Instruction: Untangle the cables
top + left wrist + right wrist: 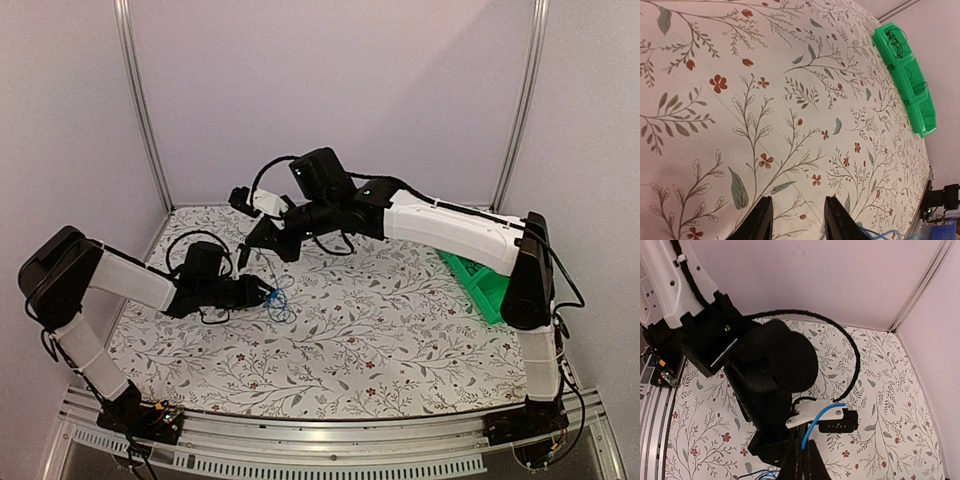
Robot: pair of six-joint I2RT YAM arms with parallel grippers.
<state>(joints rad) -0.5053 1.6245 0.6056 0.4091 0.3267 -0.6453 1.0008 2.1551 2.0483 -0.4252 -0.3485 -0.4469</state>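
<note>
The cables (279, 300) lie as a small tangle on the flowered worktop (400, 330), left of its middle, just in front of the left gripper (266, 293). From above only blue loops are plain; if black strands are mixed in, I cannot make them out against the pattern and the dark gripper.

In the left wrist view the two fingers of this gripper stand apart, with mostly bare worktop between them and nothing held. Their lower parts are cut off by the bottom edge. A bit of blue wire shows at the bottom right corner, beside the right finger, and a little just inside it, between the two.

The right gripper (801, 452) hangs higher, beyond the left arm (775, 365), whose black wrist fills most of the right wrist view and hides the worktop under it. The right fingers meet at the tips, and a blue cable (818, 413) comes out from between them, so they seem closed on it. It curves up in front of the left arm's wrist camera on its white mount.

A green bin (922, 115) stands at the right edge of the worktop, well apart from the tangle, half hidden by the right arm from above. Thin black loops lie in two of its compartments
</note>
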